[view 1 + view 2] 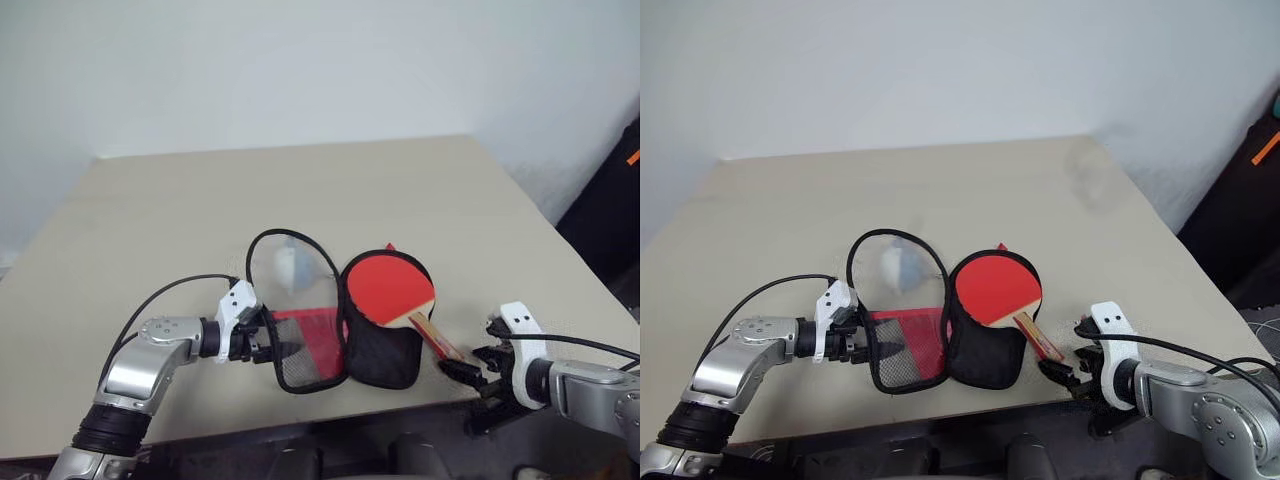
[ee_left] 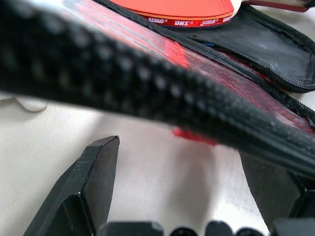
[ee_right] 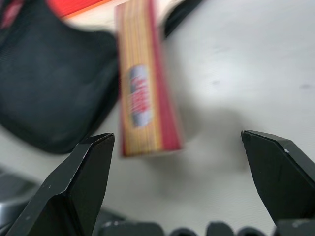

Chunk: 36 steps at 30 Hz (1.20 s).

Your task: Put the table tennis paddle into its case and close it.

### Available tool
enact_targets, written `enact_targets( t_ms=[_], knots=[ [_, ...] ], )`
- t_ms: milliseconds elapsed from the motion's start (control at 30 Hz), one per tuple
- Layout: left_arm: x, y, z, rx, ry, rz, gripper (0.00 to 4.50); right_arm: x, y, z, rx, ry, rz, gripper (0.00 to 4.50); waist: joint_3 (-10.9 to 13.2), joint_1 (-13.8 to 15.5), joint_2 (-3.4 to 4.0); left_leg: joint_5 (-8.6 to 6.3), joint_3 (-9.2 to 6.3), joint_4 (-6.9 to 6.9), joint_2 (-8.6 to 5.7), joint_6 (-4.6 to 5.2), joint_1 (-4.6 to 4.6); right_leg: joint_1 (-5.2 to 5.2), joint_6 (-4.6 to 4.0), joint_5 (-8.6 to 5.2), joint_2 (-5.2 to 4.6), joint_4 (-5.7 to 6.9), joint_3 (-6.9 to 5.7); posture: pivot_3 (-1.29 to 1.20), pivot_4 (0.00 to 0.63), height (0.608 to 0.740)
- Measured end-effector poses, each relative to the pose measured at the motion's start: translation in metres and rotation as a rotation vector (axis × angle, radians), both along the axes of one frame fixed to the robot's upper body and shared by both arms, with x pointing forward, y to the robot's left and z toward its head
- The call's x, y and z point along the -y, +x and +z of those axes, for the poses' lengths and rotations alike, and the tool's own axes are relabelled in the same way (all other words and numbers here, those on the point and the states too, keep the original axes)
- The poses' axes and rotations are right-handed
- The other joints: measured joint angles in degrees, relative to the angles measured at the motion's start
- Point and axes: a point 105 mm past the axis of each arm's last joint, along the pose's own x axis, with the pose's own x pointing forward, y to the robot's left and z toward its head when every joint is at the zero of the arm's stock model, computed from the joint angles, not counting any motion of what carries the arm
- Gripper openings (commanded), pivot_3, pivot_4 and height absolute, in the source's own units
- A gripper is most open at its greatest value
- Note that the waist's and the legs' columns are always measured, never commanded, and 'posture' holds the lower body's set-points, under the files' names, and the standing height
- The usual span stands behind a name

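Note:
The case point(image 1: 385, 358) lies opened flat near the table's front edge. Its left half point(image 1: 308, 350) shows black mesh, a red panel and a clear window. The table tennis paddle point(image 1: 392, 287) rests red face up on the black right half, and its wooden handle point(image 1: 432, 334) sticks out over the table toward the right. My left gripper point(image 1: 268, 345) is open at the outer edge of the mesh half, whose zipper edging point(image 2: 162, 93) crosses over the fingers. My right gripper point(image 3: 175, 136) is open just short of the handle's end point(image 3: 145, 110), holding nothing.
The beige table point(image 1: 300, 190) stretches away behind the case. Its front edge point(image 1: 250, 425) runs just below both grippers. A pale shape point(image 1: 288, 265) shows through the case's clear window. A dark object point(image 1: 615, 200) stands off the table's right side.

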Motion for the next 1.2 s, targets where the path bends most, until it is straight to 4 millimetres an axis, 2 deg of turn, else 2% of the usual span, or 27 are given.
enact_targets(
  t_ms=[267, 533, 667, 767, 900, 1033, 1200],
  knots=[
    [-0.001, -0.002, -0.003, -0.004, -0.004, -0.001, 3.96, -0.029, -0.004, 0.002, 0.056, 0.073, 0.060, 4.47, 0.0, 0.1, -0.04, 0.00, 0.01, 0.05, 0.00, 0.00, -0.04, 0.00, 0.01, 0.01, 0.00, 0.00, 0.01, 0.00, 0.000, 0.740],
    [-0.003, -0.003, -0.005, -0.011, -0.009, -0.008, 3.96, -0.043, -0.016, 0.022, 0.092, 0.130, 0.205, 4.47, 0.0, 0.1, -0.06, 0.00, -0.01, 0.05, 0.00, 0.00, 0.00, 0.02, 0.00, 0.01, 0.00, 0.01, 0.00, 0.00, 0.000, 0.740],
    [-0.003, -0.002, -0.005, -0.011, -0.010, -0.010, 3.96, -0.061, -0.027, 0.033, 0.065, 0.267, 0.318, 4.47, 0.0, 0.1, -0.09, 0.00, -0.02, 0.06, 0.00, 0.00, 0.00, 0.04, 0.01, 0.01, 0.00, 0.01, 0.00, 0.00, 0.000, 0.740],
    [-0.003, -0.002, -0.005, -0.010, -0.009, -0.011, 3.96, -0.068, -0.035, 0.033, 0.007, 0.329, 0.368, 4.47, 0.0, 0.1, -0.10, 0.00, -0.01, 0.08, 0.00, 0.00, 0.00, 0.06, 0.00, 0.01, 0.00, 0.01, 0.00, 0.00, 0.000, 0.740],
    [-0.003, -0.002, -0.005, -0.009, -0.009, -0.009, 3.96, -0.062, -0.030, 0.032, -0.012, 0.330, 0.342, 4.47, 0.0, 0.1, -0.11, 0.00, 0.00, 0.10, 0.00, 0.00, 0.00, 0.06, 0.00, 0.01, 0.00, 0.01, 0.00, 0.00, 0.000, 0.740],
    [-0.003, -0.002, -0.005, -0.010, -0.008, -0.009, 3.96, -0.035, -0.016, 0.037, 0.016, 0.286, 0.252, 4.47, 0.0, 0.2, -0.14, 0.00, 0.00, 0.11, 0.00, 0.00, 0.00, 0.06, 0.00, 0.01, 0.00, 0.01, -0.01, 0.00, 0.000, 0.740],
    [-0.003, -0.002, -0.006, -0.010, -0.007, -0.008, 3.96, -0.025, -0.021, 0.030, -0.020, 0.285, 0.229, 4.47, 0.0, 0.1, -0.15, 0.00, 0.01, 0.12, 0.00, 0.00, 0.00, 0.08, 0.00, 0.01, 0.00, 0.01, 0.00, 0.00, 0.000, 0.740]
  ],
)
